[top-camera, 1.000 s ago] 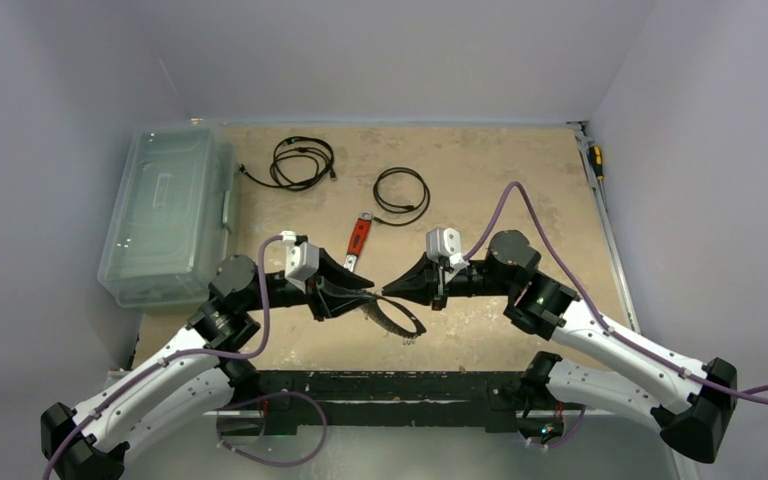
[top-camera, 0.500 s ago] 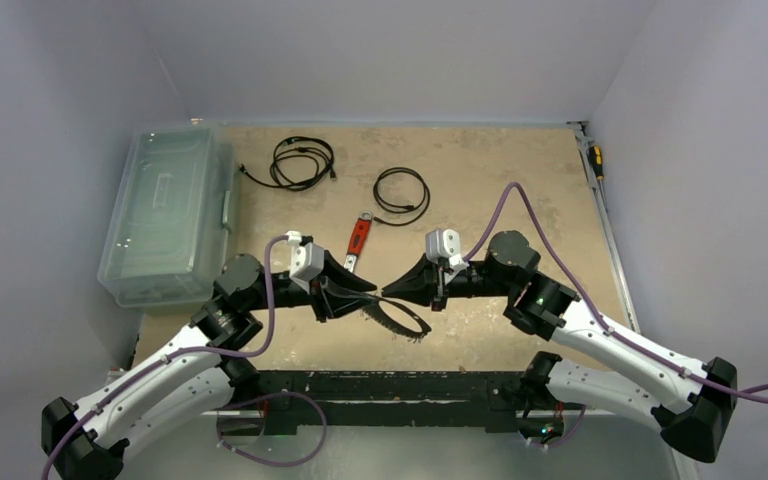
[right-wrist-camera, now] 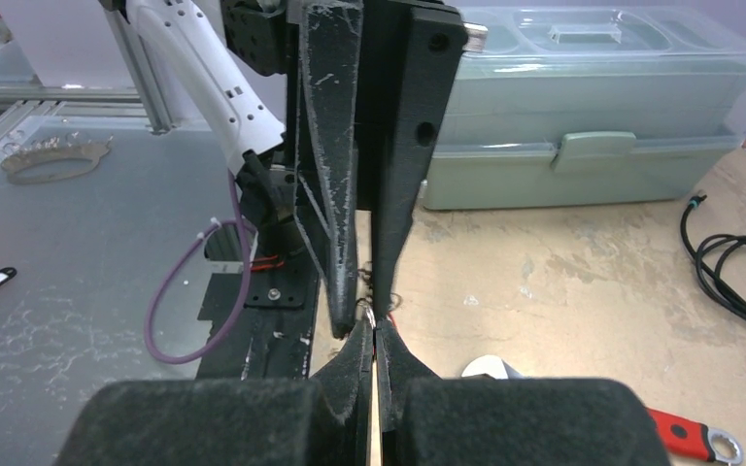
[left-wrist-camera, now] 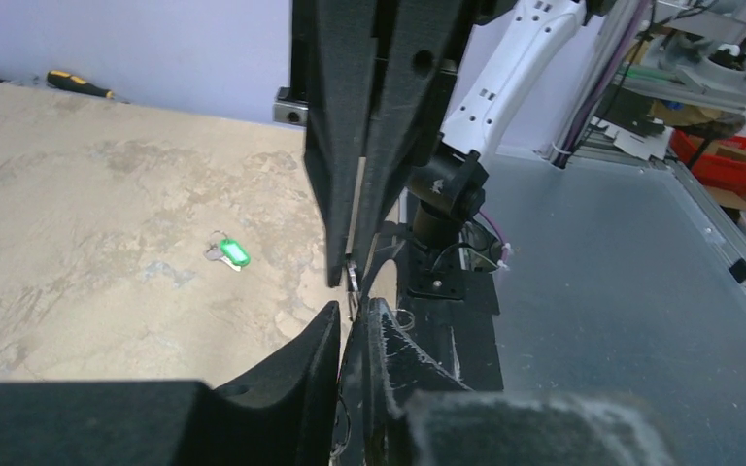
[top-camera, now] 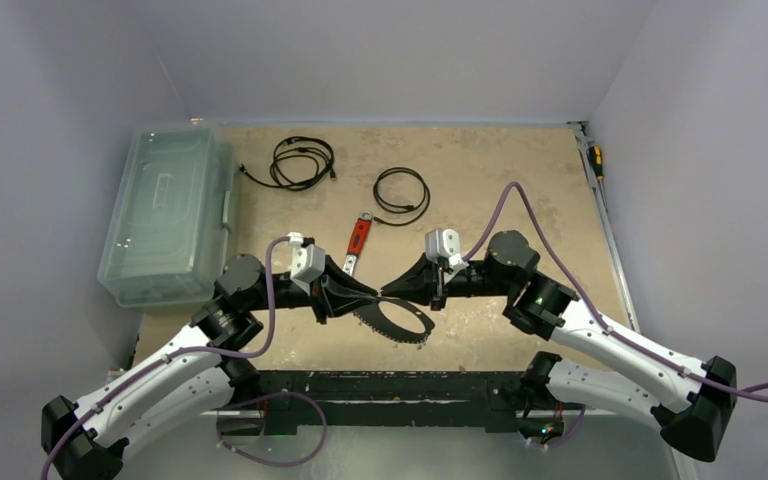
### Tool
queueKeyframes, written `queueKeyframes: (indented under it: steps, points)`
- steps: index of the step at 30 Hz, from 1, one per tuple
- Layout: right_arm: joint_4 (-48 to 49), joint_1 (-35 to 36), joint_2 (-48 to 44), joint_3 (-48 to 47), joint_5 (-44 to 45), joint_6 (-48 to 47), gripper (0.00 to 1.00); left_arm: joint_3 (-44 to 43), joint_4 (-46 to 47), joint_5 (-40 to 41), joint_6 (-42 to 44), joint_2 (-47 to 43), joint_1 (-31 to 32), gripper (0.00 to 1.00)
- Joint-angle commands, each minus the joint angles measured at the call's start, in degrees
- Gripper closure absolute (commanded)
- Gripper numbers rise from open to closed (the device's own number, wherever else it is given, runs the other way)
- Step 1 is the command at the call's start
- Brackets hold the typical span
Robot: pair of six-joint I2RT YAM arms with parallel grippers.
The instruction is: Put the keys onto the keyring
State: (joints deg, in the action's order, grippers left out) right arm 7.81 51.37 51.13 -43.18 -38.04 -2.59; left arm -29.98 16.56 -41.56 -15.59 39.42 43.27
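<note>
Now | right fingers clenched on keyring edge, tip to tip with left fingers | left fingers a slit apart around edge, grip unclear | loop hangs near of both tips | green key on table, far of fingers, apart.

At the tips of the left claw, the end of the large flat black toothed keyring is hidden under the black fingers; whether they clamp the ring cannot be told. No keys can be seen dangling from it. A red speck just beyond the right claw is too small to name. Right of that claw, the red-handled adjustable wrench is partly covered by the claw's body and clipped by the lower edge, and the black coiled cable runs off the right edge.
</note>
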Motion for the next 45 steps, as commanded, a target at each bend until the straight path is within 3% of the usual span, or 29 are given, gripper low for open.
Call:
queueKeyframes:
  steps: [1, 3, 8, 18, 21, 25, 33, 37, 41, 45]
  points:
    - [5.08, 0.56, 0.34, -2.88, 0.25, 0.13, 1.0, -0.04, 0.45, -0.52, 0.57, 0.26, 0.53, 0.94]
    - [5.28, 0.57, 0.5, -2.97, 0.25, 0.21, 1.0, -0.03, 0.34, -0.4, 0.57, 0.22, 0.56, 0.94]
    - [5.76, 0.74, 0.68, -3.05, 0.29, 0.29, 1.0, 0.18, 0.31, -0.26, 0.49, -0.51, 0.61, 0.81]
    - [6.43, 1.52, 1.25, -3.08, 0.6, 0.64, 1.0, 0.27, 0.06, -0.25, 0.52, -0.47, 0.67, 0.73]
    - [6.42, 1.71, 1.25, -3.07, 0.68, 0.65, 1.0, 0.13, -0.07, -0.27, 0.63, -0.39, 0.68, 0.79]
    - [6.26, 1.89, 1.66, -3.27, 0.69, 0.54, 1.0, 0.04, -0.5, -0.1, 1.07, -0.44, 0.69, 1.0]
    - [5.98, 2.06, 1.08, -3.17, 3.47, 1.05, 0.99, -1.12, -3.09, 1.12, 3.17, -2.39, 0.75, 1.0]
    - [5.54, 2.06, -0.92, -2.59, 5.68, 1.19, 0.62, -1.48, -4.37, 2.25, 4.29, -3.44, 0.69, 1.0]
    - [3.46, 2.06, -3.89, -2.17, 8.45, 0.63, 0.53, -1.78, -5.2, 3.4, 5.31, -3.74, 0.72, 1.0]
    - [1.95, 2.06, -6.04, -1.84, 9.9, 0.57, 0.5, -1.84, -5.69, 4.37, 5.79, -3.61, 0.71, 1.0]
